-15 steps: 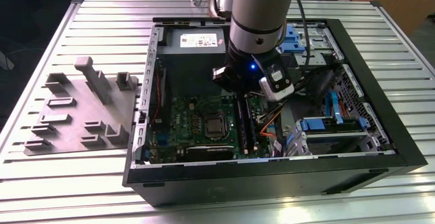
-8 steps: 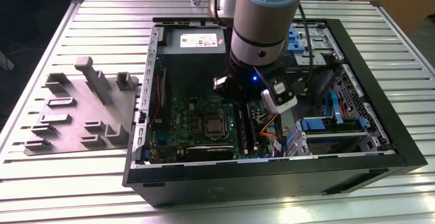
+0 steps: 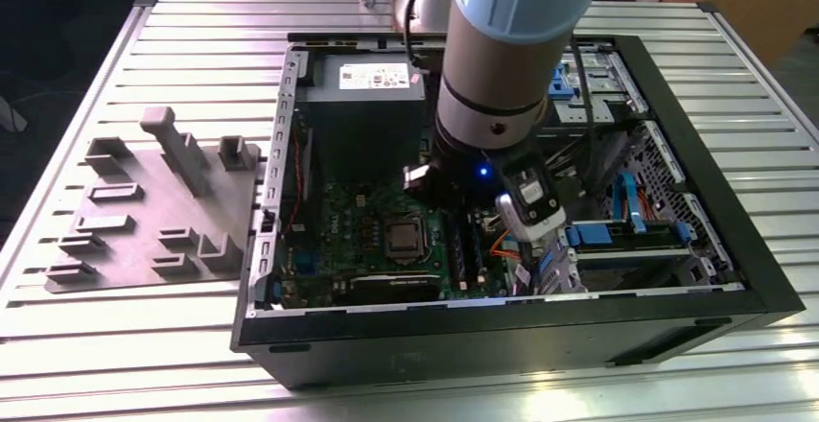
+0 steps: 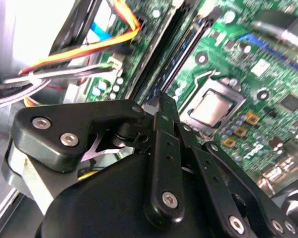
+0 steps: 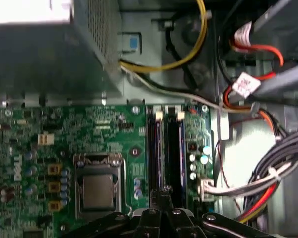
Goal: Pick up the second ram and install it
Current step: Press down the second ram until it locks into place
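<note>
exterior view high, looks down on open case; both wrist views close over motherboard.

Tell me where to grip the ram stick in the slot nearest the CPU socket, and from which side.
Pinch the ram stick by its flat faces, mid-length at the top edge, coming straight down toward the motherboard. It stands on edge, with the neighbouring slot close alongside and a white latch at its end, so only the top looks free.

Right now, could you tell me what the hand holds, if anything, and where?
It holds nothing: the hand sits right over the memory slots, its grasp empty.
</note>
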You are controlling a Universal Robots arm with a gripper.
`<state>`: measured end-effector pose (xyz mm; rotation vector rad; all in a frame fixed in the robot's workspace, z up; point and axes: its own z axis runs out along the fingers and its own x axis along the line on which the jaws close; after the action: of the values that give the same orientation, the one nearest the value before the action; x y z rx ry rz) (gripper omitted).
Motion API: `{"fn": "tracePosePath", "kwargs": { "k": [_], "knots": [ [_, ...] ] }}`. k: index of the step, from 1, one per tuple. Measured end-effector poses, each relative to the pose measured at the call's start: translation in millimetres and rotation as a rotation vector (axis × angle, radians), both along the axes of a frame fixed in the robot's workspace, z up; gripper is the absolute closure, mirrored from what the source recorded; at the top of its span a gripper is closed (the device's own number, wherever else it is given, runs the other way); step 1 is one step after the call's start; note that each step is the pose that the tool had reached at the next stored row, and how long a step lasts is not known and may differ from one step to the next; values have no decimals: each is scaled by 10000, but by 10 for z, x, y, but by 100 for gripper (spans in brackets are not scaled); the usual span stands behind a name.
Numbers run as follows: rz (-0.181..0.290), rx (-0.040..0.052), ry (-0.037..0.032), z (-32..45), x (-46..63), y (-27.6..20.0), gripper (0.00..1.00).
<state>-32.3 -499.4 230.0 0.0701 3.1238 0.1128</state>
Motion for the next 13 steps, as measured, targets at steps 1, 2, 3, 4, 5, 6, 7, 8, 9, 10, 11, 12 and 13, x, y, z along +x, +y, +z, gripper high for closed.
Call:
{"fn": "tracePosePath", "kwargs": {
  "k": [1,2,3,4,5,6,7,8,9,10,11,12,13],
  "knots": [
    [-1,-1,1,-1,0,-26,90],
    [-1,-2,1,-3,0,-52,90],
    [0,-1,0,-4,0,-78,90],
    [-1,0,0,-5,0,-101,90],
    [-1,-1,0,-6,0,-123,90],
    [-2,-1,0,-6,0,-140,90],
    [-4,-1,0,-7,4,-155,90],
    [-7,-2,1,-7,9,-168,90],
    [-9,-1,1,-7,15,-180,90],
    [-11,-2,0,-8,20,-192,90],
    [-14,-2,1,-9,23,-204,90],
    [-16,-1,0,-11,25,-213,90],
    [-22,-1,1,-13,24,-219,90]
  ]
}}
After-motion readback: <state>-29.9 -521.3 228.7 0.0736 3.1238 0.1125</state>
